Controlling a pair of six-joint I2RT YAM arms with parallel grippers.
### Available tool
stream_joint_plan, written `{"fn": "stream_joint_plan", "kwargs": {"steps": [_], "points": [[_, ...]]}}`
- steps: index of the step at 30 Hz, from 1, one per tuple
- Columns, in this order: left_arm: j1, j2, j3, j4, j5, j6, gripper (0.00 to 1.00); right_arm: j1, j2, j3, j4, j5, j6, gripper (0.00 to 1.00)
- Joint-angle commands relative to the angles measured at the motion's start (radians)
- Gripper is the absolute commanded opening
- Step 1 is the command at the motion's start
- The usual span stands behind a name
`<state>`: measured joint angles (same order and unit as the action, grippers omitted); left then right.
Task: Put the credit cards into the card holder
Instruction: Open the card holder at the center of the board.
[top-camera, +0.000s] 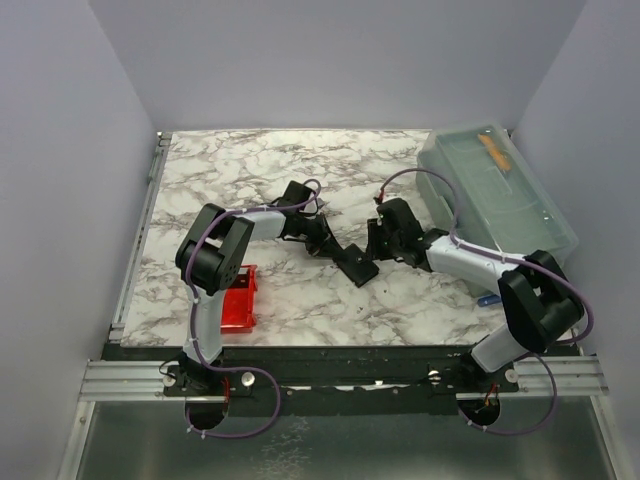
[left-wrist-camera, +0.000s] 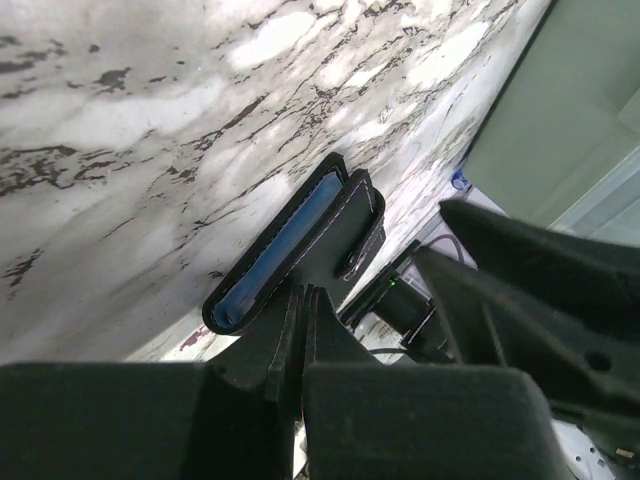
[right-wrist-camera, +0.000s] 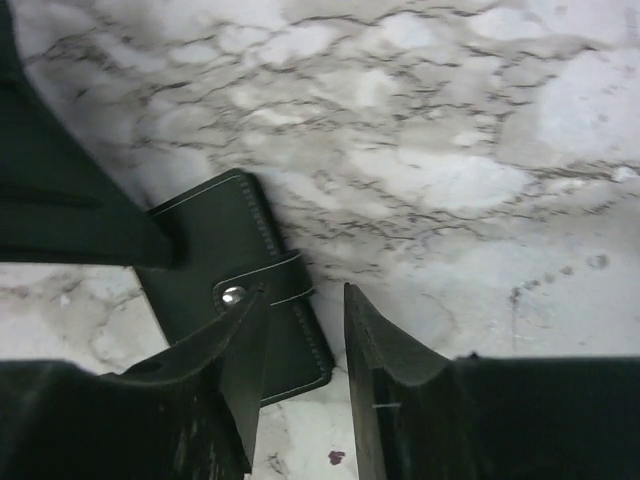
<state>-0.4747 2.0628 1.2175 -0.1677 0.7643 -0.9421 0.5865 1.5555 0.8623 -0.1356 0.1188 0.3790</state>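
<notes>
The black card holder (top-camera: 356, 266) lies at mid-table between both grippers. In the left wrist view the card holder (left-wrist-camera: 345, 225) is seen lying flat from its side, with a light blue credit card (left-wrist-camera: 285, 250) tucked inside it. My left gripper (left-wrist-camera: 305, 298) is shut on the holder's near flap. In the right wrist view the card holder (right-wrist-camera: 215, 255) lies closed, its strap fastened by a silver snap (right-wrist-camera: 233, 294). My right gripper (right-wrist-camera: 305, 300) is open; its left finger hangs over the strap and its right finger is over bare marble. No other cards show.
A small red tray (top-camera: 238, 298) sits front left beside the left arm. A large translucent lidded box (top-camera: 495, 195) holding an orange item stands back right. A small blue item (top-camera: 487, 299) lies by the right arm's base.
</notes>
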Motion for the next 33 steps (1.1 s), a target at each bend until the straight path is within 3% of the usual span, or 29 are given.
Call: {"fn": "stream_joint_plan", "kwargs": {"steps": [1, 6, 10, 17, 22, 24, 26, 29, 33], "points": [[-0.02, 0.055, -0.017, -0.098, -0.148, 0.047, 0.0, 0.07, -0.022, 0.034, -0.001, -0.059, -0.132, 0.43], [-0.019, 0.063, -0.015, -0.099, -0.14, 0.045, 0.0, 0.098, 0.022, 0.057, -0.015, -0.069, -0.181, 0.48], [-0.019, 0.065, -0.015, -0.1, -0.144, 0.046, 0.0, 0.098, 0.026, 0.01, 0.083, -0.083, -0.213, 0.55], [-0.02, 0.08, -0.013, -0.102, -0.123, 0.036, 0.0, 0.098, 0.101, 0.028, 0.073, -0.093, -0.207, 0.54], [-0.021, 0.079, -0.013, -0.102, -0.127, 0.036, 0.0, 0.098, 0.134, 0.018, 0.05, -0.073, -0.184, 0.45], [-0.022, 0.081, -0.014, -0.102, -0.122, 0.037, 0.0, 0.098, 0.137, 0.001, 0.055, -0.024, -0.163, 0.35], [-0.021, 0.08, -0.015, -0.104, -0.132, 0.041, 0.0, 0.098, 0.135, 0.002, 0.042, 0.018, -0.137, 0.18], [-0.021, 0.089, -0.009, -0.108, -0.137, 0.045, 0.0, 0.096, 0.1, -0.003, 0.044, 0.042, -0.091, 0.06], [-0.021, 0.092, -0.009, -0.113, -0.127, 0.048, 0.0, 0.082, 0.056, -0.026, 0.071, 0.053, -0.034, 0.0]]}}
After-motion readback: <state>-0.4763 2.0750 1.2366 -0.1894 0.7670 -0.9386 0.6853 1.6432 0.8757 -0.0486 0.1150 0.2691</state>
